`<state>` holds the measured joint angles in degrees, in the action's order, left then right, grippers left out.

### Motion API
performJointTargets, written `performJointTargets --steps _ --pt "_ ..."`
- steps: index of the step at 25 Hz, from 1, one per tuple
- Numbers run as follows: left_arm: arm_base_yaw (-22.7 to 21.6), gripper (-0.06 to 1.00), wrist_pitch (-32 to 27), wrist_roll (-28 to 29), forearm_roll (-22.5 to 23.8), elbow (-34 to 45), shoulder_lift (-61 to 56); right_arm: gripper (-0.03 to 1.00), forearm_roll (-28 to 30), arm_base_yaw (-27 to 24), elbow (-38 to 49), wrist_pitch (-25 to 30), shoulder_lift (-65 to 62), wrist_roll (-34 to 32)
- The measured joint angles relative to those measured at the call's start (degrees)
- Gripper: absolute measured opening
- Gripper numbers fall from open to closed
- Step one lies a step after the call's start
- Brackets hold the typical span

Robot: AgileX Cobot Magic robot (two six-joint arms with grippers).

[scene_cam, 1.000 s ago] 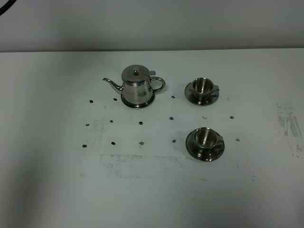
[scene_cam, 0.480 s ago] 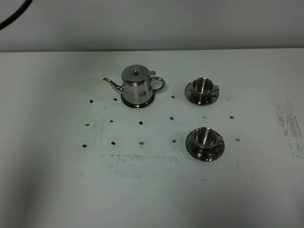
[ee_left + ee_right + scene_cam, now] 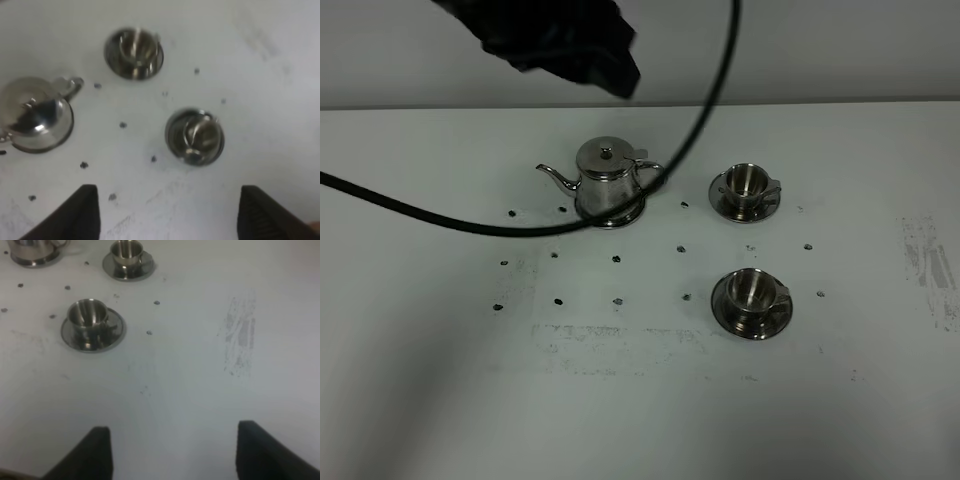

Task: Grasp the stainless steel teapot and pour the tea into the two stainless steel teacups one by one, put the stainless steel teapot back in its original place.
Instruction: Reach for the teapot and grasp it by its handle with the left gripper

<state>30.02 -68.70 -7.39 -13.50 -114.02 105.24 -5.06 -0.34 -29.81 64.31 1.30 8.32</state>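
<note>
Above the teapot point(image 3: 608, 178), my left arm point(image 3: 560, 35) and its cable point(image 3: 715, 90) have swung into the high view. I see the teapot unmoved on the table, left of the far teacup point(image 3: 750, 182) and near teacup point(image 3: 752, 290). The left gripper point(image 3: 172, 215) and right gripper point(image 3: 175, 455) both have their fingers spread wide, holding nothing.

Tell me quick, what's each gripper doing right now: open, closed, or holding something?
Left gripper: open, holding nothing.
Right gripper: open, holding nothing.

Likely a robot test lab. A scuffed white tabletop point(image 3: 420, 400) bears a grid of dark dots point(image 3: 617, 259), before a blank wall point(image 3: 840, 50).
</note>
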Motion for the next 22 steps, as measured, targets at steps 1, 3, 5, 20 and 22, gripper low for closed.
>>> performJointTargets --steps 1,3,5,20,22 --pt "1.55 0.56 0.05 0.44 1.20 0.00 1.26 0.55 0.00 0.00 0.00 0.00 0.00 0.00" --pt "4.17 0.56 0.05 0.72 4.09 0.00 3.46 0.55 0.00 0.00 0.00 0.00 0.00 0.05" --pt "6.81 0.56 0.10 0.85 6.71 0.00 5.85 0.55 0.00 0.00 0.00 0.00 0.00 0.05" --pt "11.71 0.56 29.47 11.47 18.06 0.00 20.28 0.55 0.00 0.00 0.00 0.00 0.00 0.00" --pt "11.42 0.56 32.30 15.37 20.77 0.00 22.31 0.55 0.00 0.00 0.00 0.00 0.00 0.00"
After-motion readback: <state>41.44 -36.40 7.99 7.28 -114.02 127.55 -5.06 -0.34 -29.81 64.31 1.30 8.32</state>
